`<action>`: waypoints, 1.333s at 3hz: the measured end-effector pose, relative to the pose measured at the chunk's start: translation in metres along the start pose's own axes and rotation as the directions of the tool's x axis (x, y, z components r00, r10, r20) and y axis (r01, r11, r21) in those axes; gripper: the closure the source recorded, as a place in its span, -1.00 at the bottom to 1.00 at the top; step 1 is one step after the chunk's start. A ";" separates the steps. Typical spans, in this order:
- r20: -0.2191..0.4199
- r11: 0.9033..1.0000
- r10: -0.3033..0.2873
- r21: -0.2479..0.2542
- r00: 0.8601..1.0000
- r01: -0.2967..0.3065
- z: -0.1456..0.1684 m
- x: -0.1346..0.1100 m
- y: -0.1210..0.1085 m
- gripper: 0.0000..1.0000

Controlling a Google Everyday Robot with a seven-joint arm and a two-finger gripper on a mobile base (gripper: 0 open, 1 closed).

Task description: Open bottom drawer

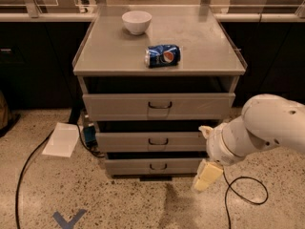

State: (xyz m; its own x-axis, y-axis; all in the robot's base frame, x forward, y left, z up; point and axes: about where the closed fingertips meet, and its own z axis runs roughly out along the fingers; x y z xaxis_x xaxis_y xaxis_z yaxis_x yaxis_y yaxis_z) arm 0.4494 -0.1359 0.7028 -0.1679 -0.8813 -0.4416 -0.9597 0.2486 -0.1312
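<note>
Nearest: blue tape mark [66, 218] on speckled floor at left, black cable [243, 194] looping at rt.

Next up: gripper [201, 156] on bulky white arm, low at rt side of cabinet, about level w/ the two lower drawers. Cream fingers [207, 175] spread wide, holding nothing. No contact w/ any handle; well rt of centre.

Just behind: bottom drawer [128, 167], lowest of three grey fronts, shortest, close to floor. Looks shut or nearly so. Small dark bracket handle [158, 166] at centre of front.

Handling, as a guess: sheet metal, stiff, no give. Prob. light if empty, but contents hidden. Should slide on runners, so straight pull toward camera needed. Only sensible hold = the bracket handle, pinched or hooked across its bar. Thin bar, smooth metal, so slip likely w/ shallow grip. Off-centre pull could rack the tray.

Left of cabinet: white paper sheet [61, 140] flat on floor.

Above: mid drawer [124, 141], then tallest top drawer [119, 106], each w/ same handle type.

On cabinet top [109, 56]: blue Pepsi can [162, 56] lying on side; white bowl [137, 21] farther back, upright.
</note>
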 end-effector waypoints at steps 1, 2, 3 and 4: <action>0.000 1.000 0.000 0.000 1.000 0.000 0.000 0.000 0.000 -1.00; -0.014 1.000 -0.016 0.026 1.000 0.016 0.022 0.006 -0.001 -1.00; -0.020 0.997 -0.043 0.058 0.999 0.044 0.078 0.024 -0.013 -1.00; 0.028 0.996 -0.035 0.081 0.999 0.032 0.141 0.044 -0.033 -1.00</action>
State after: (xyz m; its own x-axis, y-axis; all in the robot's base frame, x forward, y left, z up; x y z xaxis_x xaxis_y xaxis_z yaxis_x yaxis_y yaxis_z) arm 0.5049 -0.1264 0.5628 -0.1282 -0.8778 -0.4615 -0.9430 0.2520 -0.2172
